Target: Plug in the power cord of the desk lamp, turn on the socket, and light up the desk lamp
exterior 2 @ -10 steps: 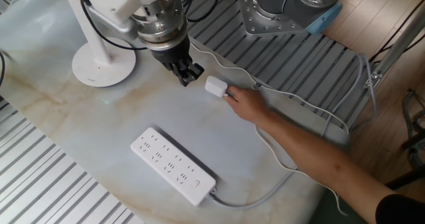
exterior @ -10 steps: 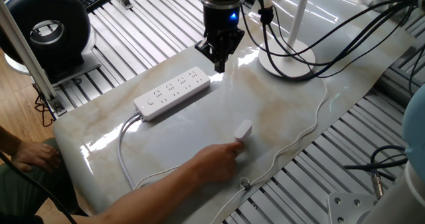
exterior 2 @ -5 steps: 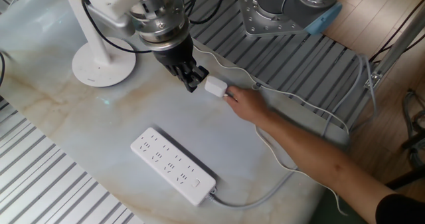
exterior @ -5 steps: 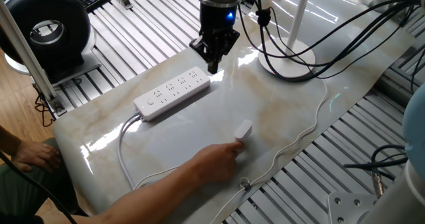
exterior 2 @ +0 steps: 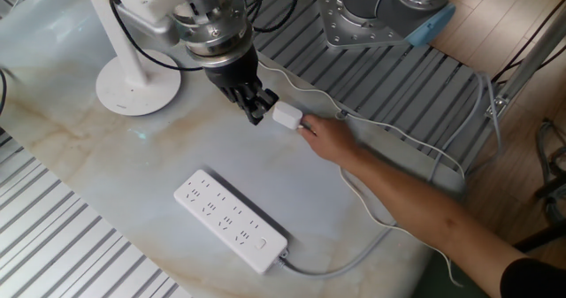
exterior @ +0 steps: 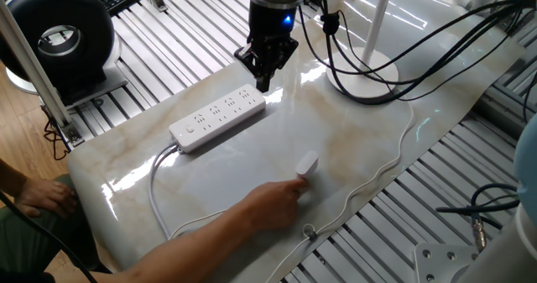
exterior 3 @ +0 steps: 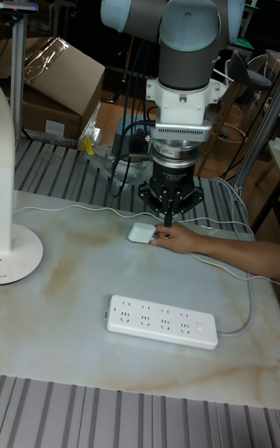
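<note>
The small boxy white plug [exterior: 308,165] of the power cord [exterior: 401,151] lies on the marble table, with a person's hand [exterior: 277,202] touching it. The socket [exterior: 218,117] lies flat to the left, nothing plugged in. The desk lamp's base [exterior: 362,73] stands behind. My gripper [exterior: 263,83] hangs above the table, fingers pressed together and holding nothing. In the other fixed view my gripper [exterior 2: 256,113] appears just left of the plug [exterior 2: 286,116]. In the tall view my gripper [exterior 3: 167,220] hovers over the hand [exterior 3: 180,239] beside the plug [exterior 3: 141,232].
A black round fan [exterior: 57,33] stands at the far left. Black robot cables [exterior: 436,39] arc over the lamp base. The strip's thick white cable [exterior: 156,191] loops toward the front edge. The person's forearm [exterior 2: 416,205] crosses the table's side. Grooved metal rails surround the slab.
My gripper has shifted sideways above the table, ending beside the plug in the other fixed view. The hand and plug have stayed in place.
</note>
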You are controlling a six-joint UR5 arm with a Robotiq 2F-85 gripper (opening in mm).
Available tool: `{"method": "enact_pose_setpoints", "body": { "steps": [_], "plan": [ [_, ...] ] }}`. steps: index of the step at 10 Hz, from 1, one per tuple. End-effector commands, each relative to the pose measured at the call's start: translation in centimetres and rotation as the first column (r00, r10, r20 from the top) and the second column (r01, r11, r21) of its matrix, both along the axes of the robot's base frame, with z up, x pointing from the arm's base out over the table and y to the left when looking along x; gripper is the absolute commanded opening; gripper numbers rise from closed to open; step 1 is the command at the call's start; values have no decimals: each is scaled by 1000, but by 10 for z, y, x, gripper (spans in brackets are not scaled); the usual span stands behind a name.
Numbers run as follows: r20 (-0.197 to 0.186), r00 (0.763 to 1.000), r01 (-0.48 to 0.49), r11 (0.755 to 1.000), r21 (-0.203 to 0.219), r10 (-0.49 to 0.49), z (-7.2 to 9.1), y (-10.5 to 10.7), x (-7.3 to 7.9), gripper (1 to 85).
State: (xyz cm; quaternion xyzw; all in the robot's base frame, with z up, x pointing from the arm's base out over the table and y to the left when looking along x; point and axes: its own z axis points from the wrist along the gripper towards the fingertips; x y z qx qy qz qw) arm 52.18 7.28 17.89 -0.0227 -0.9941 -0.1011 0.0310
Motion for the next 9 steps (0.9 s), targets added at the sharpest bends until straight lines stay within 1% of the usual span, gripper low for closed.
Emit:
{"method": "enact_pose_setpoints", "body": {
  "steps": [1,2,3,4,5,6,7,8,9],
  "plan": [
    [76,996,-41,995,-94,49,-2,-25,18,10],
    [32,998,-58,997,-54,60,-1,-15,6,10],
    [-16,996,-89,994,-58,88,-1,-17,-8,10],
    [-19,995,-101,989,-112,99,-2,-31,-8,10],
    [-36,995,-94,987,-133,90,-2,-37,-11,10],
    [-20,996,-84,989,-123,82,-2,-34,-7,10],
    [24,996,-85,990,-114,88,-3,-31,4,10],
    [22,994,-101,992,-77,103,-2,-21,2,10],
    [27,994,-101,993,-56,102,-1,-16,3,10]
  ]
}}
